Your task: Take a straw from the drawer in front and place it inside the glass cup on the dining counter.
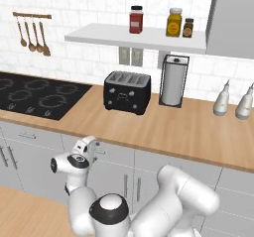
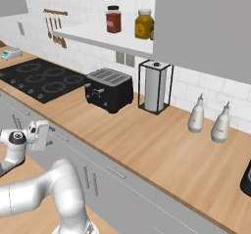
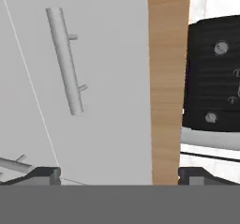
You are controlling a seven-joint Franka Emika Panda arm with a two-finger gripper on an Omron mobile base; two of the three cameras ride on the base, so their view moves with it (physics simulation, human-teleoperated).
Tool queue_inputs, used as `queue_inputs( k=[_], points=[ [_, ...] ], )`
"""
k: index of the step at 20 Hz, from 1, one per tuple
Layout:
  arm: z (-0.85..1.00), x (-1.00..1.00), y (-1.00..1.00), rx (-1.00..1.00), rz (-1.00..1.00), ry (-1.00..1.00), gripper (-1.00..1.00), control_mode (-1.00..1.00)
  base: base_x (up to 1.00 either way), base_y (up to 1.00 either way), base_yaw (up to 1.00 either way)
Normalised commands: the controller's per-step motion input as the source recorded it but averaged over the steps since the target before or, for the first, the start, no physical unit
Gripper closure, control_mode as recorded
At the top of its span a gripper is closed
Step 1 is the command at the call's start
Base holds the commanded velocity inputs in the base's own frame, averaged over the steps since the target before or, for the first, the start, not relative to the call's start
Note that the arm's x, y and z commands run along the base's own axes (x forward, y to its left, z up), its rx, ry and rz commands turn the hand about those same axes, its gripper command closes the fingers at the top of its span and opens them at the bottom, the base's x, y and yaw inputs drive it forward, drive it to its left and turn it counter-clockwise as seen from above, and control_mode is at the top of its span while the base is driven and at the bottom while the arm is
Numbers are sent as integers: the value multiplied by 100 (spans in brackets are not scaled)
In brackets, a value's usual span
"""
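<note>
While the white arm reaches low toward the cabinet row under the wall-side wooden counter [image 1: 188,127], the drawer [image 3: 93,78] is shut, its flat grey front facing the hand camera with the silver bar handle [image 3: 65,61] at about ten o'clock in that view. The gripper [image 1: 89,149] sits just in front of that drawer front, at about seven o'clock in the left base view, and its jaws stand wide apart with nothing between them.

The main risk, as a judgement, is a poor grasp of the handle. In the hand view the bar lies off to one side of the open jaws, not between them, so closing from here would likely catch nothing, or only the tip of the bar. A glancing contact could let the fingers slip off when pulling. Pushing forward too far could drive the fingertips into the drawer front or the counter edge [image 3: 168,78] beside it.

On the counter stand a black toaster [image 1: 127,91], a paper towel holder [image 1: 173,80] and two white bottles [image 1: 222,99]. The shelf holds three jars [image 1: 174,23]; their labels are too small to read, and no writing or brand is legible anywhere.
</note>
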Motion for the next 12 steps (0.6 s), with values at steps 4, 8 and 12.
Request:
queue_inputs(
  k=[4,8,12],
  points=[
    [-74,1,0,-26,18,0,-100,-100,0,0,0],
    [-41,7,2,-17,17,0,-100,-100,0,0,0],
    [-21,35,0,-3,19,0,-100,-100,0,0,0]
  ],
)
